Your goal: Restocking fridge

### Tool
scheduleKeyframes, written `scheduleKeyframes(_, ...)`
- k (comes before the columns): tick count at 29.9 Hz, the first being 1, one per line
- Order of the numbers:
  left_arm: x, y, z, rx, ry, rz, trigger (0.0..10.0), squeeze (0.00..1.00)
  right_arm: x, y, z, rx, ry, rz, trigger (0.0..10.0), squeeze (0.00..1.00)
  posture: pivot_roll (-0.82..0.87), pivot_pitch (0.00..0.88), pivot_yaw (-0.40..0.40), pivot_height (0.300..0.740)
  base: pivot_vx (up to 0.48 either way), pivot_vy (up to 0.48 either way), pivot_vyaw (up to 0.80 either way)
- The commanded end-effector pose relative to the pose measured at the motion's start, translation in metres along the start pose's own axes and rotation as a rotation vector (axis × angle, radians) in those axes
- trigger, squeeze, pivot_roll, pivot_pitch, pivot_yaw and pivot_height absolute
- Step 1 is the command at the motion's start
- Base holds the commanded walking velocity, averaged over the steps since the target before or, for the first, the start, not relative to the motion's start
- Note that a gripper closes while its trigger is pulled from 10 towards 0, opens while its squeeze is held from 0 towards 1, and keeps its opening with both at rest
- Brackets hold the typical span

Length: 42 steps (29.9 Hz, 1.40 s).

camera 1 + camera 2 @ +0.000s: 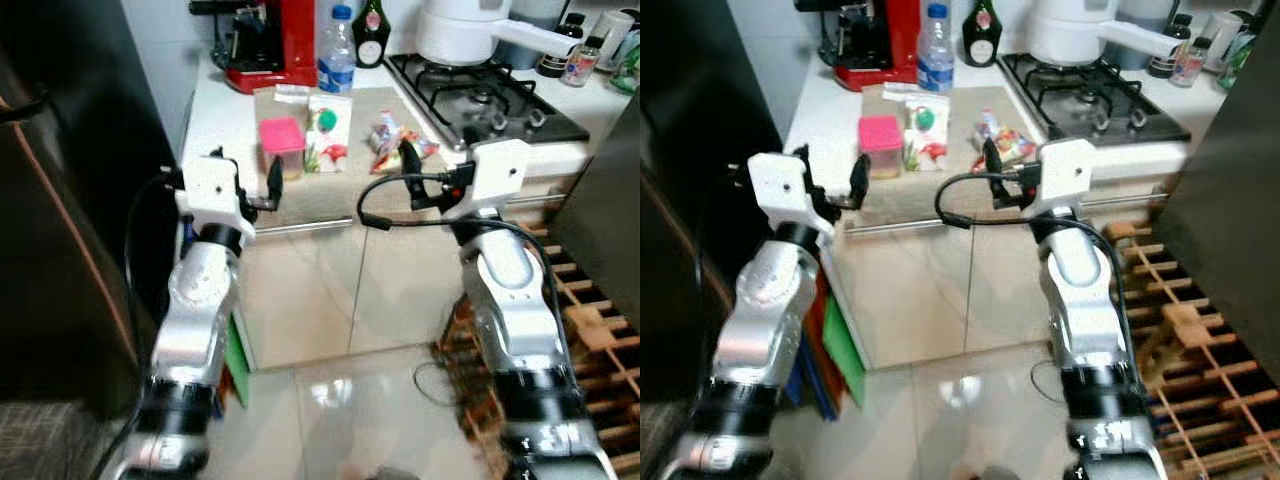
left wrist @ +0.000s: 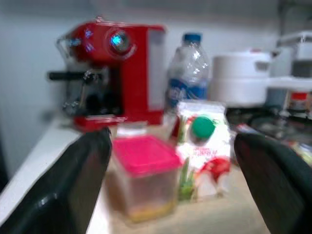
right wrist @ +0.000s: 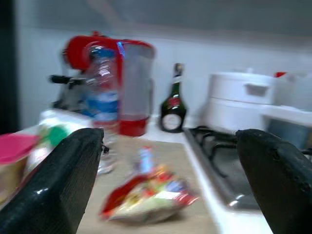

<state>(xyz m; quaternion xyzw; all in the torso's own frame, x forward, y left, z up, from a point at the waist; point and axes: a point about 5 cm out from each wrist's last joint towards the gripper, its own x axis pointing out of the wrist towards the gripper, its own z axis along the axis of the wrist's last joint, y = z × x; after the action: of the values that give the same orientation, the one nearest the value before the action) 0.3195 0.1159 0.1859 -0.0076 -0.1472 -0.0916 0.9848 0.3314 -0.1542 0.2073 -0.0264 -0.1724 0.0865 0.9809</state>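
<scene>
On a beige mat on the counter stand a pink-lidded tub (image 1: 282, 143) and a white carton with a green cap (image 1: 328, 138). A red and yellow snack bag (image 1: 398, 146) lies to their right. My left gripper (image 1: 246, 172) is raised in front of the counter edge, open and empty, facing the tub (image 2: 144, 175) and carton (image 2: 202, 146). My right gripper (image 1: 425, 172) is a little higher, open and empty, facing the snack bag (image 3: 148, 195). The dark fridge (image 1: 60, 220) rises at the left.
At the back of the counter are a red coffee machine (image 1: 268, 45), a water bottle (image 1: 338, 50) and a dark bottle (image 1: 372, 32). A gas hob (image 1: 490, 100) with a white pot (image 1: 462, 30) is on the right. A wooden rack (image 1: 590, 320) is on the floor at right.
</scene>
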Motion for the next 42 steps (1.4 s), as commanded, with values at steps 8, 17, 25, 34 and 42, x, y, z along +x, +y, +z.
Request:
scheduleKeyframes(8,0.003,-0.001,0.021,0.03,-0.091,-0.018,10.0,0.0,0.054,0.016,0.088,-0.005,-0.284,0.095,10.0,0.0,-0.03,0.0,0.016,0.74,0.48,0.0,0.0)
scheduleKeyframes(17,0.01,-0.012,0.04,0.03,-0.105,-0.042,10.0,0.0,0.101,0.016,0.119,-0.005,-0.281,0.109,10.0,0.0,0.02,0.0,-0.024,0.74,0.099,0.0,0.0)
scheduleKeyframes(25,0.015,-0.023,0.062,-0.023,-0.14,-0.19,10.0,0.0,0.124,0.003,0.116,0.121,-0.162,0.038,10.0,0.0,0.08,0.0,-0.054,0.74,0.0,0.0,0.0)
scheduleKeyframes(34,0.008,-0.028,0.076,-0.066,-0.127,-0.318,10.0,0.0,0.131,-0.005,0.103,0.137,-0.035,-0.029,10.0,0.0,0.13,0.0,-0.049,0.74,0.0,0.0,0.0)
scheduleKeyframes(42,0.007,-0.027,0.09,-0.083,-0.139,-0.331,10.0,0.0,0.133,-0.013,0.093,0.116,0.044,-0.072,10.0,0.0,0.15,0.0,-0.054,0.74,0.0,0.0,0.0)
